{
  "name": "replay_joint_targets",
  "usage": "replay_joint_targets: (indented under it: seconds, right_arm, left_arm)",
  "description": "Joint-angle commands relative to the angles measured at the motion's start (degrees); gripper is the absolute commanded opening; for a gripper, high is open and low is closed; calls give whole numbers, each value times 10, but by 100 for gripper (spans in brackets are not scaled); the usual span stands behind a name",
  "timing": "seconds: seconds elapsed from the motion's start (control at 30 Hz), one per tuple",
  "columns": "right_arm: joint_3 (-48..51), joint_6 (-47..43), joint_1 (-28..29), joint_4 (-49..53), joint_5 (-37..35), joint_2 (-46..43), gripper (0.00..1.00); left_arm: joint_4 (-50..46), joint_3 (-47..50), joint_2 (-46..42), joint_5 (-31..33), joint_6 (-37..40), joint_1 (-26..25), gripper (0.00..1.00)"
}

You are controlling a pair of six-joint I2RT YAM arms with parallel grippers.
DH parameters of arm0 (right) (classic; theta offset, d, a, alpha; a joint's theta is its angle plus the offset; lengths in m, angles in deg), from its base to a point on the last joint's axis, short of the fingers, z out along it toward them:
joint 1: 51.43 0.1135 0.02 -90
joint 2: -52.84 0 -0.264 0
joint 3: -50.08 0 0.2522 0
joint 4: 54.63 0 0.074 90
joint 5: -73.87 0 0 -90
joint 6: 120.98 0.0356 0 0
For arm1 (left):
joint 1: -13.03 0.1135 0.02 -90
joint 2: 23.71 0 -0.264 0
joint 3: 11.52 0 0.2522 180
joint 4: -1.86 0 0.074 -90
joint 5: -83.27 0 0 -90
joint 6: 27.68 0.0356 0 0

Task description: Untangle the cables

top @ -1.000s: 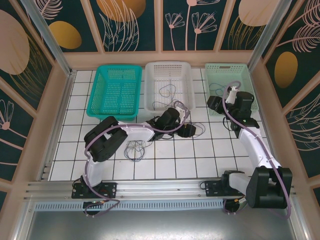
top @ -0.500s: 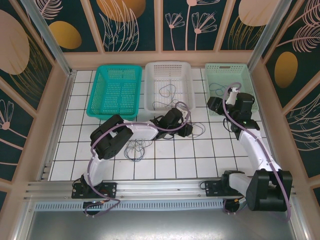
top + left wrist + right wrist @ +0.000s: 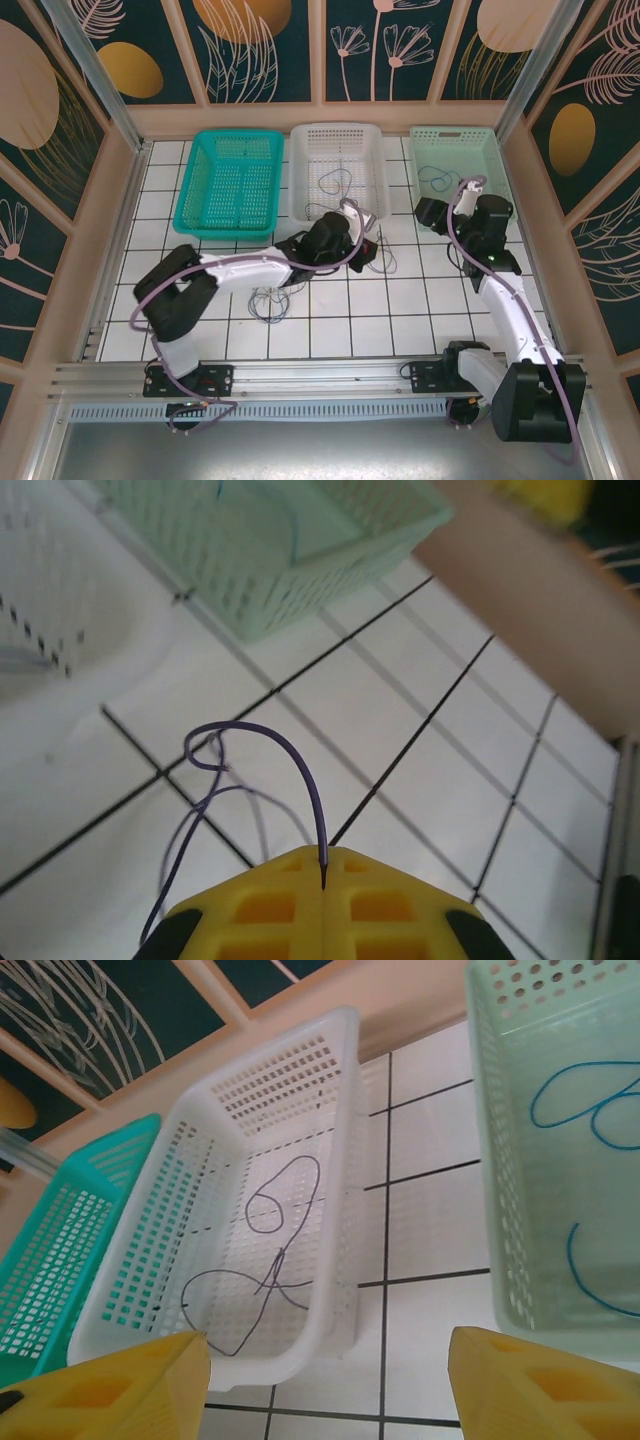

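Note:
My left gripper sits low over the tiles in front of the white basket, its yellow jaws shut on the end of a thin purple cable. That cable arches up and trails down to the floor in loops. A tangle of thin cables lies on the tiles beside the left forearm. A dark cable is curled inside the white basket. A blue cable lies in the pale green basket. My right gripper hovers open between these two baskets, nothing between its fingers.
A teal basket stands at the back left, in a row with the other two. Wooden walls enclose the tiled floor on three sides. A metal rail runs along the near edge by the arm bases.
The left jaws have closed on the purple cable's end. The left arm's elbow has swung left and the arm has stretched out. The right gripper has hardly moved.

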Motion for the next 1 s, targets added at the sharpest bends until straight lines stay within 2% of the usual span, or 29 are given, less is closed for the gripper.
replay_joint_targets:
  seconds: [0.0, 0.27, 0.43, 0.57, 0.77, 0.97]
  right_arm:
    - [18, 4, 0, -37, 34, -20, 65]
    - [47, 4, 7, -62, 73, -54, 67]
    - [63, 7, 15, -78, 113, -63, 72]
    - [89, 23, 29, -104, 160, -62, 72]
    - [92, 0, 73, -110, 156, -69, 72]
    - [70, -41, 133, -108, 118, -80, 74]
  left_arm:
    - [49, 34, -69, 8, 44, -3, 0]
    - [73, 84, -186, 9, 75, -4, 0]
    - [69, 102, -217, 35, 89, -4, 0]
    - [66, 112, -233, 43, 96, -4, 0]
    - [49, 110, -242, 47, 108, -3, 0]
    - [36, 105, -240, 50, 110, -4, 0]
